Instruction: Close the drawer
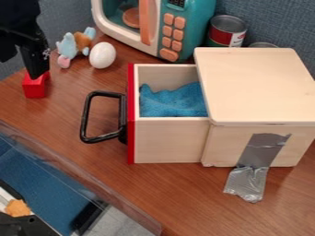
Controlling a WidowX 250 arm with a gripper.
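Note:
At the upper left, my gripper hangs over the table, its two fingers spread apart, close above a red block. It is to the left of the drawer and apart from its handle. The wooden drawer sticks out leftward from the light wooden box, with a red front edge. A black loop handle stands out from that front. Inside the drawer lies a blue cloth. The drawer's right part is hidden under the box top.
The red block sits at the left. Behind are a plush toy, a white egg, a teal toy microwave and a can. Grey tape runs from the box to the table.

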